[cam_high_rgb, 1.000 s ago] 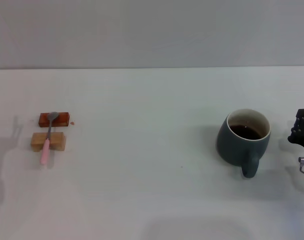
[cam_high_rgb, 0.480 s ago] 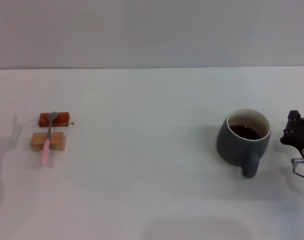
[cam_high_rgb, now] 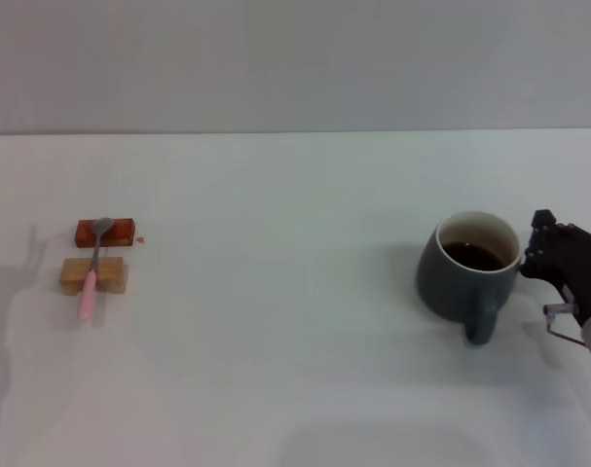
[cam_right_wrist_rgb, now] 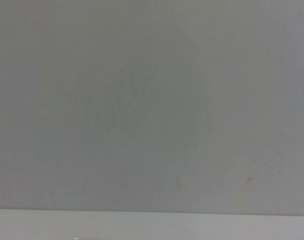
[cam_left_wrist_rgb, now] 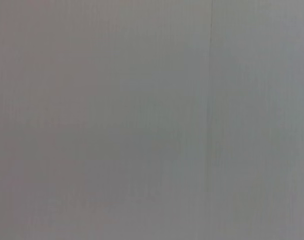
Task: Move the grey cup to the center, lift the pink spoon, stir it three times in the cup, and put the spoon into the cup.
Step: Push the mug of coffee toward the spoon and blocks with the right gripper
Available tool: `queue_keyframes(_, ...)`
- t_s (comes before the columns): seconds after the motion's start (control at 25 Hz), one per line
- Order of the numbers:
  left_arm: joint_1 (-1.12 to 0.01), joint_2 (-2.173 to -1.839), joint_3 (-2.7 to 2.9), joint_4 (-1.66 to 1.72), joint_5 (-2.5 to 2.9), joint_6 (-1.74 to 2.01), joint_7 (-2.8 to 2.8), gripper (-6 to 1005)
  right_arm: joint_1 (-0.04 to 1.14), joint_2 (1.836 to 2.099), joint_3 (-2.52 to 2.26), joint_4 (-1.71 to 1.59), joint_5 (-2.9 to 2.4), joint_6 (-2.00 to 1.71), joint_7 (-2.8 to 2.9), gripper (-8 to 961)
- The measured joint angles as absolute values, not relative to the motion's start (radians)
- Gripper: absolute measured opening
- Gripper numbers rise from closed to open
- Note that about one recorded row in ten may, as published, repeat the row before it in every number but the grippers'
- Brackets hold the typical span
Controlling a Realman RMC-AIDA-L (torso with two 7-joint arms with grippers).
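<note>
**Right claw beside the grey cup, spoon on its blocks**

Standing on the white surface [cam_high_rgb: 295,321], the grey cup [cam_high_rgb: 467,270] is the landmark here. It is upright, dark liquid shows inside its pale rim, and its loop handle points toward the robot.

Just beside the cup, on the side away from the spoon, sits the right claw [cam_high_rgb: 546,251]. Its dark fingers reach up to the cup's rim level and come very close to the wall of the cup; whether they touch it cannot be told from the head view. Whether this claw is spread wide or narrowed cannot be told either, since only a dark mass of it shows at the frame's edge.

Well apart from the cup, far across the surface toward the robot's left, lies the pink spoon [cam_high_rgb: 91,274]. Its grey bowl rests on a reddish-brown block [cam_high_rgb: 106,233], the farther of the two blocks from the robot, and its pink handle crosses a tan block [cam_high_rgb: 110,275] and overhangs it on the near side.

The left claw is out of view: only a dark sliver shows at the far left edge, beyond the spoon from the cup. Both wrist views show only plain grey.
</note>
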State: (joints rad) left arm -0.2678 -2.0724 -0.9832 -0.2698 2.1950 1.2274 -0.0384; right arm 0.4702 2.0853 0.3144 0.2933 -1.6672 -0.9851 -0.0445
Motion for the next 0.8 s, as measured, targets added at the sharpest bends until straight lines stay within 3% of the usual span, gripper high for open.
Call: queue_keyframes(0.8,-0.280,-2.072,-0.983,-0.270,2.195,1.228,-0.038,844,0.514,2.085,0.309,0.354,-1.803,-0.923,-0.045,-1)
